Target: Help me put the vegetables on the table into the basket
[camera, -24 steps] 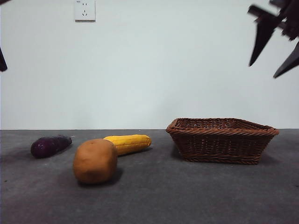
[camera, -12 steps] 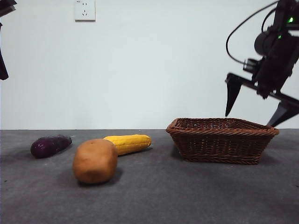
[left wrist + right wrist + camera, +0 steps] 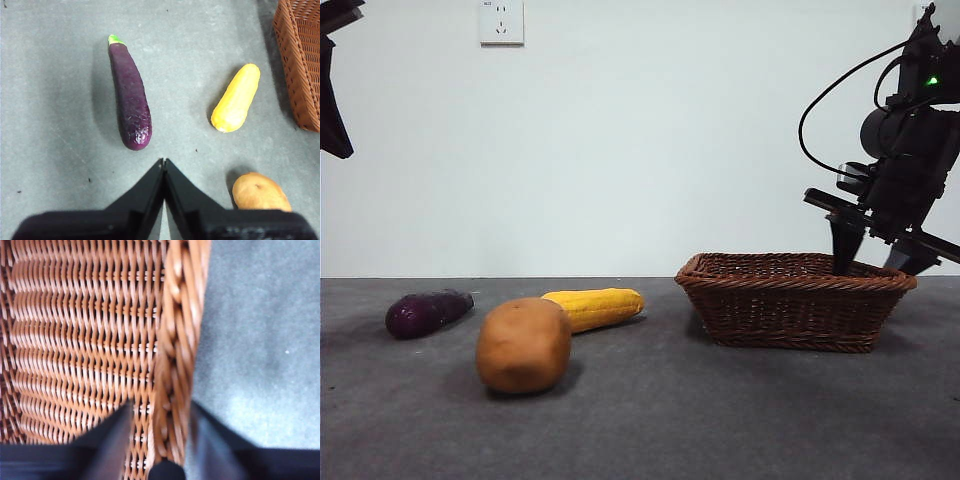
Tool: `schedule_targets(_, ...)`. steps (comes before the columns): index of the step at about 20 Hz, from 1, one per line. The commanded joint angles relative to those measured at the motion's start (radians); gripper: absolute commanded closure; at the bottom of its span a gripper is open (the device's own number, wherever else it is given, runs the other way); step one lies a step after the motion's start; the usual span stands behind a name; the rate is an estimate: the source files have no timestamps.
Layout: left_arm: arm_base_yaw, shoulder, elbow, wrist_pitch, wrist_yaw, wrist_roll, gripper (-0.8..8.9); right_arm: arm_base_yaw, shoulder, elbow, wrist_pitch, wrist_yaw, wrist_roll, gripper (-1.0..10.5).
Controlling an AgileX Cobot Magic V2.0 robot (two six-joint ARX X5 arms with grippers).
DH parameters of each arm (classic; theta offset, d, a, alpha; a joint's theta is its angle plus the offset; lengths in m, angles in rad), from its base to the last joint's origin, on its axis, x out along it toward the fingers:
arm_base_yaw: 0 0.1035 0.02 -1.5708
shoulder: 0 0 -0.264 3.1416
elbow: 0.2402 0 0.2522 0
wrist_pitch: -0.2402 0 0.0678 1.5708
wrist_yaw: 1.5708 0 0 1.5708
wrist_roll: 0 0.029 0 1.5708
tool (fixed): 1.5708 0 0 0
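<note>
The right gripper [image 3: 873,262] has come down since half a second ago: then its two black jaws hung spread above the basket [image 3: 790,310], and now they sit lower, at the right end of the basket's rim, and closer together. In the right wrist view the right gripper [image 3: 161,422] has one jaw inside the basket [image 3: 85,340] and one jaw outside, over the table [image 3: 260,340], with the braided rim between them. The jaws are partly open and close around the rim, but I cannot tell if they squeeze it yet. In the front view the left gripper [image 3: 334,80] shows only as a dark tip in the upper left of the frame, a little different from before. In the left wrist view the left gripper [image 3: 163,167] has its jaws pressed shut with nothing in them. The eggplant [image 3: 130,95], corn [image 3: 236,98] and potato [image 3: 260,192] have not moved. All three lie on the table [image 3: 50,100], well apart from the right gripper. In the front view the eggplant [image 3: 427,312] is at the left, the corn [image 3: 596,307] in the middle and the potato [image 3: 524,344] nearest the camera. Only the left wrist view shows the eggplant's green tip. Only the front view shows the wall socket [image 3: 501,22].
</note>
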Motion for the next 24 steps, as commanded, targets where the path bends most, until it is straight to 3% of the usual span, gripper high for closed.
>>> schedule_targets(1,-0.003,0.003,0.001,0.009,0.007,0.008,8.17,-0.002,0.017,0.003,0.003,0.004,-0.007,9.6)
schedule_targets(6,-0.006,0.01,0.002,0.0,0.011,0.043,8.14,-0.062,-0.015,0.019,-0.053,-0.135,-0.019,9.6)
schedule_targets(9,-0.03,0.053,0.009,-0.028,0.011,0.086,7.93,-0.087,-0.097,0.018,-0.102,-0.138,-0.065,9.6)
schedule_targets(12,-0.082,0.164,0.075,-0.09,0.01,0.132,3.65,-0.093,-0.196,0.018,-0.142,-0.132,-0.09,9.6)
schedule_targets(13,-0.109,0.219,0.121,-0.117,0.006,0.147,3.0,-0.093,-0.235,0.018,-0.165,-0.13,-0.102,9.6)
schedule_targets(15,-0.167,0.329,0.233,-0.176,-0.027,0.178,3.0,-0.093,-0.304,0.018,-0.209,-0.13,-0.121,9.6)
schedule_targets(17,-0.23,0.451,0.37,-0.244,-0.094,0.2,2.14,-0.093,-0.373,0.018,-0.242,-0.126,-0.123,9.6)
schedule_targets(19,-0.292,0.56,0.494,-0.261,-0.141,0.235,2.06,-0.101,-0.434,0.018,-0.273,-0.111,-0.123,9.6)
schedule_targets(24,-0.396,0.791,0.74,-0.243,-0.153,0.266,2.14,-0.106,-0.532,0.018,-0.336,-0.048,-0.122,9.6)
